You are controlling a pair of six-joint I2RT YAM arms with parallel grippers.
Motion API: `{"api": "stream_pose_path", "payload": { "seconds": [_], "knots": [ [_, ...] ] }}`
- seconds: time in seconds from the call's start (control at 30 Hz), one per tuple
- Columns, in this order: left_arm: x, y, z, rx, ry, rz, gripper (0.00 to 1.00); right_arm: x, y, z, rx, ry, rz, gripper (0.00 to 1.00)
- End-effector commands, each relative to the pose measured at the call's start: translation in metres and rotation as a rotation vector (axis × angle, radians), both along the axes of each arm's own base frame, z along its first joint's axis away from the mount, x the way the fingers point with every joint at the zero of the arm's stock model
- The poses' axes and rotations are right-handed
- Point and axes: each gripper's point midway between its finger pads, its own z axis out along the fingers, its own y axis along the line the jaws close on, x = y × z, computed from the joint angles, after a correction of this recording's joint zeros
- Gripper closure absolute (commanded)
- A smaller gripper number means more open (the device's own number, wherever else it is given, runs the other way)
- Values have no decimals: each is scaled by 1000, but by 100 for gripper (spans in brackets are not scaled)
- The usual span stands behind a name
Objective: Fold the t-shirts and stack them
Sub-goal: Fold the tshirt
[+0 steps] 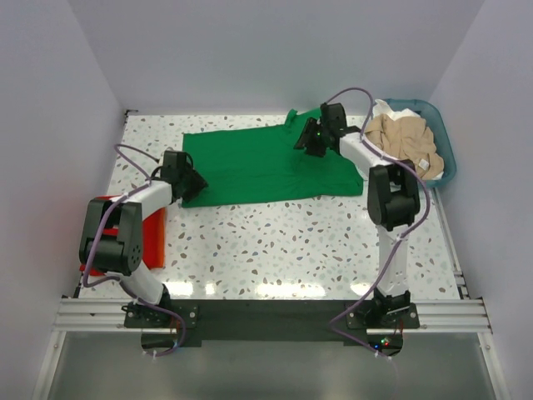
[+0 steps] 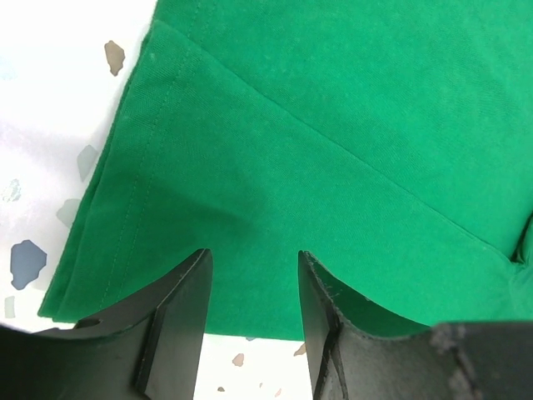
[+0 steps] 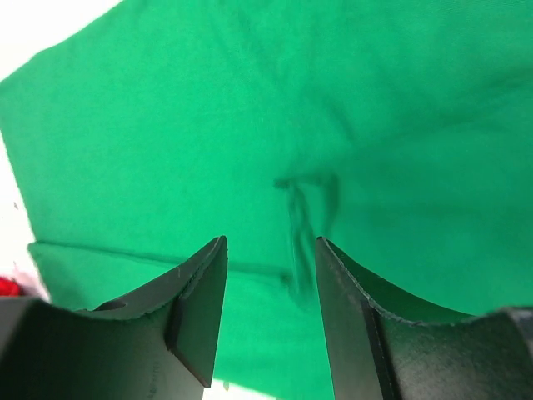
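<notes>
A bright green t-shirt (image 1: 258,162) lies spread flat across the back middle of the table. My left gripper (image 1: 190,182) hovers at its near left corner; in the left wrist view the jaws (image 2: 254,275) stand open over the hemmed edge of the green cloth (image 2: 333,150), with nothing between them. My right gripper (image 1: 312,137) is over the shirt's far right part, by a sleeve. Its jaws (image 3: 271,258) are open above the green cloth (image 3: 208,125), where a small puckered crease shows. A red t-shirt (image 1: 154,237) lies folded at the left, partly under the left arm.
A teal basket (image 1: 447,137) stands at the back right holding a crumpled beige t-shirt (image 1: 404,137) and a white one (image 1: 401,106). White walls close in the speckled table (image 1: 275,242) on three sides. Purple cables loop off both arms.
</notes>
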Motion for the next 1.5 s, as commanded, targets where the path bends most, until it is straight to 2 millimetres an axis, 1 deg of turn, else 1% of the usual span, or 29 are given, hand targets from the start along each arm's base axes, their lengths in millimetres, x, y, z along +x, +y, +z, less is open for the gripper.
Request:
{"api": "stream_pose_path", "payload": {
  "seconds": [0.0,0.03,0.07,0.1,0.13,0.17,0.23,0.27,0.33,0.53,0.63,0.7,0.73,0.8,0.83,0.9,0.93,1.0,1.03,1.07,1.1,1.13,1.17,1.2,1.23,1.3,1.33,1.4,1.47],
  "knots": [
    [20,4,9,8,-59,38,51,-8,-33,86,-40,-153,-64,50],
    [19,5,6,14,-50,43,51,-12,-43,87,-58,-151,-87,50],
    [18,6,2,14,-39,54,53,-24,-54,71,-99,-109,-112,50],
    [13,8,-4,22,-21,66,54,-30,-63,82,-109,-125,-134,49],
    [11,9,-7,24,-14,75,55,-37,-71,77,-125,-108,-151,50],
    [5,11,-12,26,0,89,56,-49,-85,60,-144,-65,-184,49],
    [0,18,-13,45,1,116,57,-59,-105,57,-154,-60,-234,50],
    [-6,20,-18,51,14,127,57,-68,-114,39,-169,-25,-255,50],
    [-10,23,-21,60,21,143,58,-81,-127,18,-187,29,-283,50],
    [-28,27,-39,67,69,174,59,-110,-139,-44,-212,175,-345,51],
    [-38,30,-44,76,82,185,59,-131,-145,-65,-224,243,-372,52],
    [-48,35,-48,93,94,196,59,-141,-146,-72,-218,260,-392,52],
    [-50,36,-46,98,89,201,59,-153,-149,-80,-217,288,-395,52],
    [-62,40,-50,111,108,207,59,-162,-151,-81,-207,298,-409,52],
    [-63,40,-45,111,94,209,59,-175,-154,-88,-211,326,-413,52],
    [-75,44,-50,124,113,214,59,-183,-157,-86,-200,322,-421,52],
    [-77,45,-45,126,102,216,59,-196,-163,-93,-204,347,-431,52],
    [-90,49,-49,143,121,220,59,-206,-168,-89,-183,348,-444,52],
    [-92,50,-43,145,108,221,59,-221,-169,-96,-179,377,-439,52],
    [-101,51,-46,151,119,222,59,-227,-168,-96,-167,383,-439,53],
    [-105,52,-45,151,117,223,59,-230,-167,-87,-150,359,-438,53],
    [-111,53,-42,150,103,227,59,-246,-170,-94,-155,383,-444,53],
    [-116,54,-41,151,106,227,59,-253,-170,-92,-156,378,-440,53],
    [-120,54,-40,150,102,227,59,-256,-170,-83,-145,342,-443,53],
    [-121,55,-33,143,73,231,59,-271,-171,-87,-141,360,-459,54],
    [-133,56,-35,147,81,233,59,-286,-164,-81,-99,366,-448,56],
    [-138,57,-32,142,70,234,59,-294,-162,-71,-76,348,-452,56],
    [-139,54,-24,120,31,231,59,-306,-158,-66,-43,338,-461,56],
    [-145,53,-23,110,33,226,59,-313,-158,-48,-27,293,-465,56]
  ]
}}
